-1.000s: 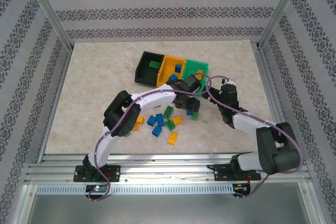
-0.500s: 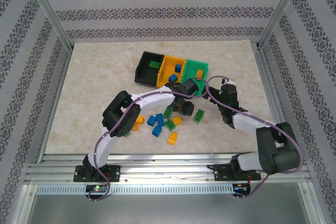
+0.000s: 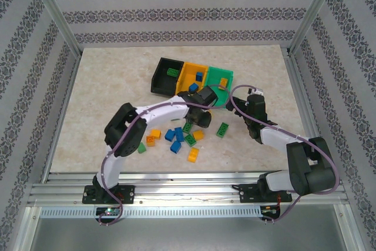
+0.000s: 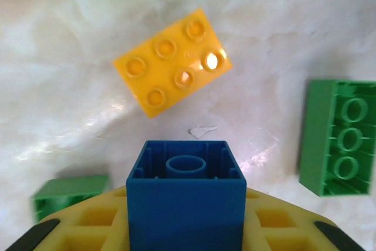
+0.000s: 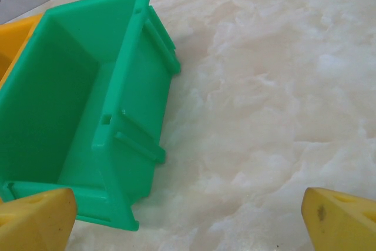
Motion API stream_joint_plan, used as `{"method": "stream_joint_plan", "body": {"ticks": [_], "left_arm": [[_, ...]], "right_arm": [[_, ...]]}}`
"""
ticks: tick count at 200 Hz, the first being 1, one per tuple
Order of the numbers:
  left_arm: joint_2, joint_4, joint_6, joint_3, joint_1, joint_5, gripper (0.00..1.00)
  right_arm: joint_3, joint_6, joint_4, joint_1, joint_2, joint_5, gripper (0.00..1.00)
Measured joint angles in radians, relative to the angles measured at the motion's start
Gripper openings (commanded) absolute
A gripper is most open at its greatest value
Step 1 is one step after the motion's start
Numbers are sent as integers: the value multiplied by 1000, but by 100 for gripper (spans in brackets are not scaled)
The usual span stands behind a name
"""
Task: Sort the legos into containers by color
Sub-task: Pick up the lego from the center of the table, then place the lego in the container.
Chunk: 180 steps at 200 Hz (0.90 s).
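- Your left gripper [image 4: 186, 223] is gripping a blue brick [image 4: 186, 186]. The yellow fingers [image 4: 82, 227] are pressing on its two sides, and its hollow underside is facing the wrist camera.
- Close beside the left finger, a green brick [image 4: 69, 194] is sitting on the table [image 4: 70, 104], partly hidden behind that finger.
- Just past the fingertips, ahead of the blue brick, an orange brick [image 4: 172, 63] is lying studs up. It is turned at an angle and is not touching the blue one.
- Off to the right of the fingers, a second green brick [image 4: 339, 137] is lying hollow side up.
- Your right gripper [image 5: 188, 227] is standing wide open, and its fingertips [image 5: 35, 218] are framing bare table and grasping nothing.
- Just beyond its left fingertip, the green bin [image 5: 135, 86] is resting with its near corner beside that tip.
- Farther left of that fingertip, the edge of the yellow bin [image 5: 9, 45] is sitting against the green bin.
- From above, the left fingers are pointing down at the far edge of the loose bricks [image 3: 175, 136]. The blue brick is off the table.
- Beyond both grippers, the black bin [image 3: 157, 83] is ending the row on the left, next to the yellow one.
- A green piece [image 3: 171, 73] is lying in the black bin, and a blue piece [image 3: 200, 76] is lying in the yellow bin.
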Motion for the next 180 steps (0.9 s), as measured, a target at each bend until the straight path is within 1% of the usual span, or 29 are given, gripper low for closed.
{"method": "stream_joint_plan", "body": {"ticks": [17,38,49,60,78,86,92,100,105,112,124,139,152,165,180], "left_arm": [[-54,7,18,0,48,-7,25],[-77,7,45,23,143,-13,26],[-66,4,61,58,191,-15,26],[-42,-3,80,113,233,-16,30],[17,-17,110,237,270,-19,33],[50,-22,127,296,277,-19,38],[77,-28,139,344,279,-19,45],[113,-43,159,405,279,-20,64],[133,-53,165,440,279,-19,71],[161,-69,173,486,279,-21,75],[192,-90,183,535,278,-27,76],[197,-113,189,540,278,-33,76],[187,-107,190,508,278,-34,76],[150,-93,190,420,278,-30,76],[83,-74,190,275,275,-26,75]], "right_arm": [[0,0,0,0,0,0,98],[0,0,0,0,0,0,98],[0,0,0,0,0,0,98],[0,0,0,0,0,0,98],[0,0,0,0,0,0,98],[0,0,0,0,0,0,98],[0,0,0,0,0,0,98],[0,0,0,0,0,0,98],[0,0,0,0,0,0,98],[0,0,0,0,0,0,98],[0,0,-1,-1,0,0,98],[0,0,-3,-1,0,0,98],[0,0,-3,-1,0,-1,98],[2,1,-3,-1,6,-5,98],[8,5,-3,-2,20,-16,98]]}}
